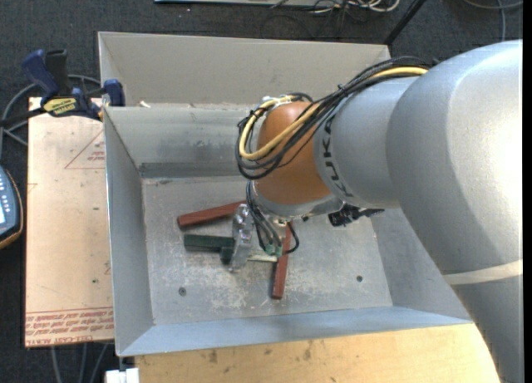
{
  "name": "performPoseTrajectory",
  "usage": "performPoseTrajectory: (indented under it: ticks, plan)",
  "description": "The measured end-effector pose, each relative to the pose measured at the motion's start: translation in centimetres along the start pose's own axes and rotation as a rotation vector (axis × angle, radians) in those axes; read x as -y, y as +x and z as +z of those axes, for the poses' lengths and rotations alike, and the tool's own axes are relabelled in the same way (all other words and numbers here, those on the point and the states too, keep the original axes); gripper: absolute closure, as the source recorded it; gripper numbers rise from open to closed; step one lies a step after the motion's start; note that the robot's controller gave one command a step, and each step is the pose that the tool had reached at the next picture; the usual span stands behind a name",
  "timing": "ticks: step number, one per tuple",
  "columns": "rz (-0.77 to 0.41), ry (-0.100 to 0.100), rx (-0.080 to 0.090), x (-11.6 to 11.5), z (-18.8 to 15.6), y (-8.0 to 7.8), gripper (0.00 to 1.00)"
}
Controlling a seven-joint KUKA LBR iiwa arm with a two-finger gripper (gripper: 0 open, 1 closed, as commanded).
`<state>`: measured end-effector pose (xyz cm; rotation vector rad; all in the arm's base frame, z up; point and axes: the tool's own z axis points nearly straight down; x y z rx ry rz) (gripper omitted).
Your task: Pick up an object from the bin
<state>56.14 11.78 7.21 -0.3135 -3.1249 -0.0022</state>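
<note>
My gripper (241,242) hangs low in the middle of the bin, under the arm's orange cover. Its metal tip sits right at the right end of a dark green flat bar (206,243) that lies on the bin floor. Just above that bar lies a red-brown flat bar (208,216), slanting up to the right toward the gripper. A second red-brown bar (280,275) lies almost upright in the view, just right of the gripper, and its upper end is hidden by the wrist. A small pale and green piece (268,253) lies between the gripper and that bar.
The arm and its orange cover with yellow and black cables fill the bin's right and upper middle and hide the floor below them. Bare bin floor shows at the left, along the front wall and at the lower right.
</note>
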Motion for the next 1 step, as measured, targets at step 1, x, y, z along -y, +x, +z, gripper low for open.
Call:
performPoseTrajectory:
  ticks: [1]
  plan:
    - [-0.080, -0.004, 0.012, -2.79, -14.91, -0.12, 1.00]
